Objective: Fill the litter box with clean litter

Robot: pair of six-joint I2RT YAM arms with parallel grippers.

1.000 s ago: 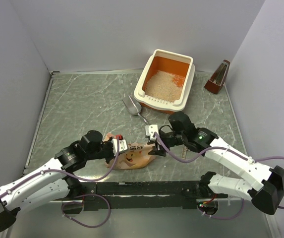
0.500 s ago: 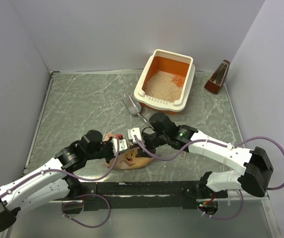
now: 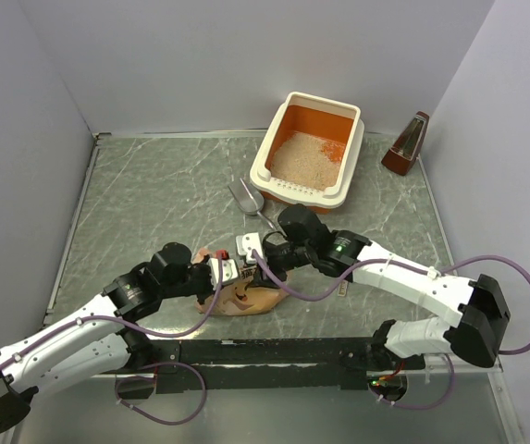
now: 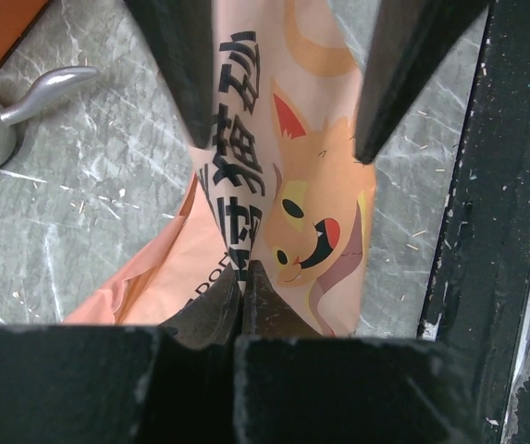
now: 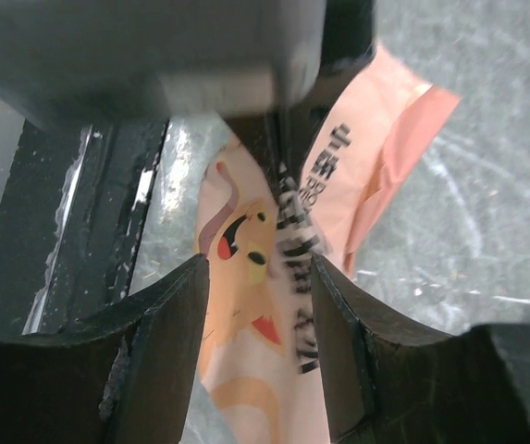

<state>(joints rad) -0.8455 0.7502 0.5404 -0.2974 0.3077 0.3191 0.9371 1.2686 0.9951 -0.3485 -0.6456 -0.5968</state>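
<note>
The litter box (image 3: 323, 101) stands at the back right, cream-rimmed and orange inside, with the clean litter (image 3: 297, 157) covering part of its floor. Near the table's front lies a peach-pink cat-print bag (image 3: 257, 300). My left gripper (image 3: 230, 277) is shut on a fold of that bag (image 4: 292, 213), jaws pinched together (image 4: 241, 282). My right gripper (image 3: 246, 262) is open, and its fingers (image 5: 167, 324) stand on either side of the bag (image 5: 246, 277) without closing on it. In the left wrist view the right gripper's fingers (image 4: 399, 65) hang over the bag.
A grey metal scoop (image 3: 246, 196) lies between the bag and the litter box, also showing in the left wrist view (image 4: 1, 120). A brown metronome-shaped object (image 3: 406, 143) stands at the back right by the wall. A black rail (image 3: 274, 351) runs along the near edge.
My right arm has swung left from the table's middle to the bag, so its open jaws now straddle it beside the left gripper. The left arm and bag stayed put.
</note>
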